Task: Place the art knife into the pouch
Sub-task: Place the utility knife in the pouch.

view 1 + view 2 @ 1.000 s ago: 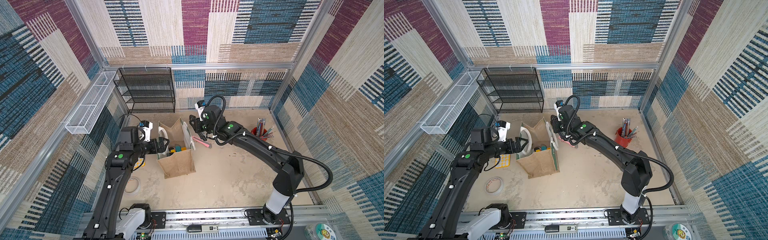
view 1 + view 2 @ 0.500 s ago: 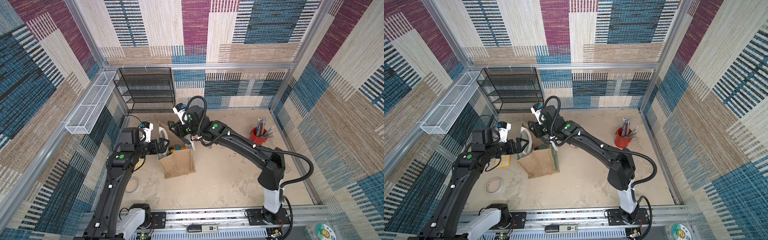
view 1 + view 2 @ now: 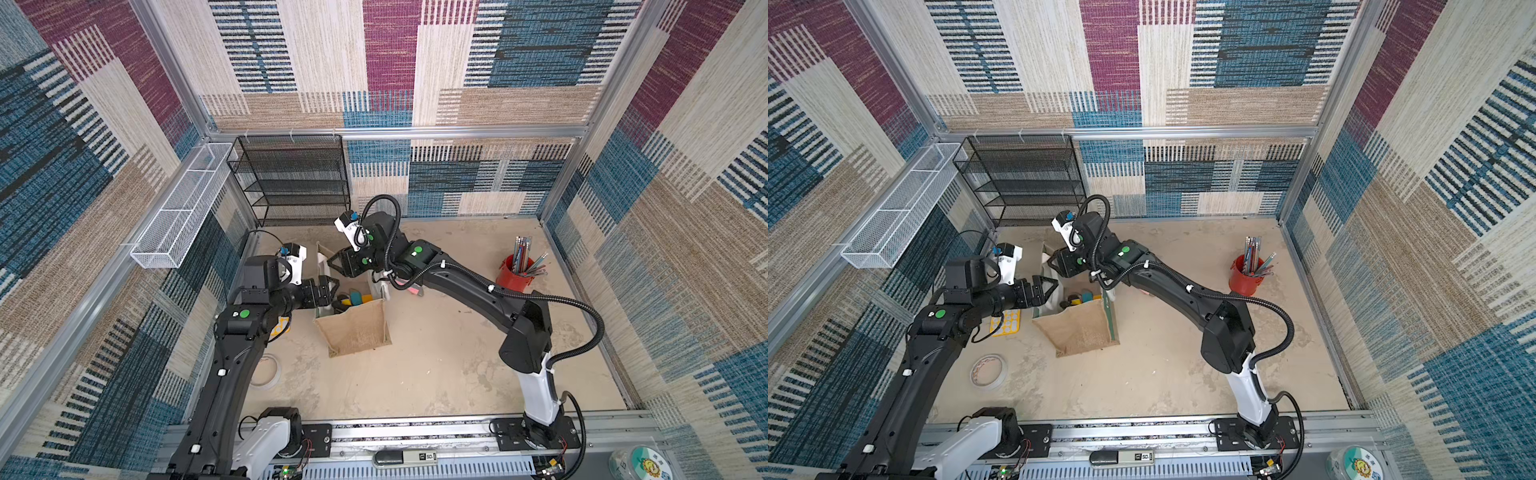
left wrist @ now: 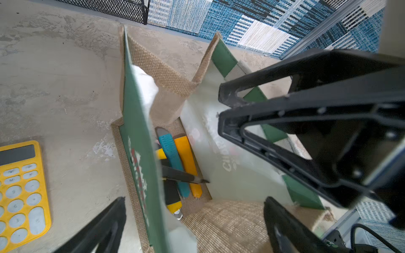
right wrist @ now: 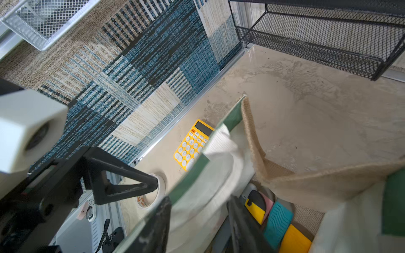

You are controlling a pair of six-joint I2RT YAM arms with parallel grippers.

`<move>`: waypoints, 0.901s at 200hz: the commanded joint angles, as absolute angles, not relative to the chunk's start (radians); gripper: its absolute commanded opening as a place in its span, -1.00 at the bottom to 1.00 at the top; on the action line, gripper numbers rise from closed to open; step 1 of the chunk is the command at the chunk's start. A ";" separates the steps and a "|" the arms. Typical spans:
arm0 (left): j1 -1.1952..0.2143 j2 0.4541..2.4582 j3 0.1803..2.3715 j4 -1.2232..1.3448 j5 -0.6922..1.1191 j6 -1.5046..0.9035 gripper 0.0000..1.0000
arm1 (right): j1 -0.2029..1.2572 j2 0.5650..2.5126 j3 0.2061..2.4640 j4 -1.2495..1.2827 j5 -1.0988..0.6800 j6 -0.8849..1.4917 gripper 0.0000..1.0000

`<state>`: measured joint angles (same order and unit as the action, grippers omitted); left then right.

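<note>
I see right hand (image 3: 331, 266) unclenched and empty over pouch (image 3: 353, 332), left hand (image 3: 332, 292) spread astride its wall; art knife (image 4: 186, 177) inside, half hidden.

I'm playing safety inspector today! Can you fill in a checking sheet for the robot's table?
Surface: beige tabletop, stained.
Job's things: jute pouch upright, open; dark art knife inside, across teal cutter and yellow cutter.
Clutter: yellow calculator, tape roll, red pen cup, pink item beside the pouch.
Grippers: left gripper open, straddling pouch's wall; right gripper open above pouch's mouth.
Cables: black hose loops along right arm.
Surroundings: black mesh shelf, white wire basket, woven patterned walls.
</note>
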<state>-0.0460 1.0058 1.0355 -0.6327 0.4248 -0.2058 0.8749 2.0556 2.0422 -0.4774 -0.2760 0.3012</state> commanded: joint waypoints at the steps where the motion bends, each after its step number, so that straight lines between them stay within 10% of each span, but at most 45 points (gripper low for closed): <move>1: -0.045 1.006 1.031 -0.604 0.436 -0.200 0.98 | 0.874 2.064 2.088 -0.499 -0.250 0.282 0.44; 180: -0.045 1.003 1.019 -0.607 0.430 -0.172 0.98 | 0.497 1.894 1.450 -0.277 -0.139 0.272 0.22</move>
